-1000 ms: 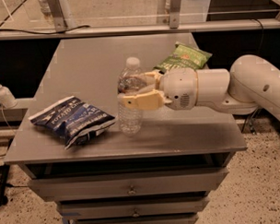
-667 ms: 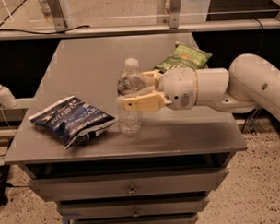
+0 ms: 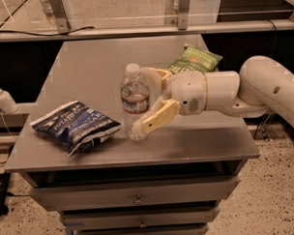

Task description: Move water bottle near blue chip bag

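The water bottle (image 3: 134,103), clear ribbed plastic with a white cap and a pale label band, stands upright on the grey table (image 3: 87,63). It is just right of the blue chip bag (image 3: 74,124), a crinkled navy bag with white lettering lying near the front left. My gripper (image 3: 144,100) reaches in from the right at the bottle's right side. It is open, with one finger (image 3: 152,73) behind the bottle and the other finger (image 3: 159,116) in front of it, and neither is pressed on the bottle.
A green chip bag (image 3: 196,59) lies behind my gripper at the table's right. A small white pump bottle (image 3: 3,98) stands off the table's left side. The table's front edge and drawers (image 3: 135,197) are below. A metal frame (image 3: 134,30) runs behind the table.
My gripper's fingers have spread apart and let go of the water bottle. The bottle stands where it was, beside the blue chip bag.
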`<state>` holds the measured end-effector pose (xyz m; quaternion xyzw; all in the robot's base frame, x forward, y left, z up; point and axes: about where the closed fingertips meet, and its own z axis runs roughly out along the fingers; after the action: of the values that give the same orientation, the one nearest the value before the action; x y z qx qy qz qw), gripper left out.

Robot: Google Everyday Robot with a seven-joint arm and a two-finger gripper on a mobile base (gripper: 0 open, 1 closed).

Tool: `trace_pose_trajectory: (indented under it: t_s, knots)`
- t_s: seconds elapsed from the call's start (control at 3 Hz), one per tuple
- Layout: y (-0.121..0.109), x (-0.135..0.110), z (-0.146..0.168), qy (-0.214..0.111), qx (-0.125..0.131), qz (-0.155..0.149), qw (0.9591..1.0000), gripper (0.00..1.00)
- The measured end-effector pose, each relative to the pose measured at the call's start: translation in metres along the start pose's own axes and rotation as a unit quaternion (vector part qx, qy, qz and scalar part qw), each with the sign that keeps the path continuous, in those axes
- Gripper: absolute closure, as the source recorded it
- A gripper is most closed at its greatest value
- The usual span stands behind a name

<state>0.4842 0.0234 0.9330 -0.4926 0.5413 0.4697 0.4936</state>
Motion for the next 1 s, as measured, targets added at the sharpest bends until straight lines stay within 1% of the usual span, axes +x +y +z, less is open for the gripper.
trace_pose_trajectory:
  t_s: [0.33,0.67,1.0]
  knots:
    - [-0.008,-0.006,-0.013,0.008,0.011,-0.01,0.9998,0.0]
    - [-0.021,-0.016,-0.041,0.027,0.028,-0.025,0.9989,0.0]
    - [-0.032,-0.033,-0.084,0.055,0.053,-0.042,0.9962,0.0]
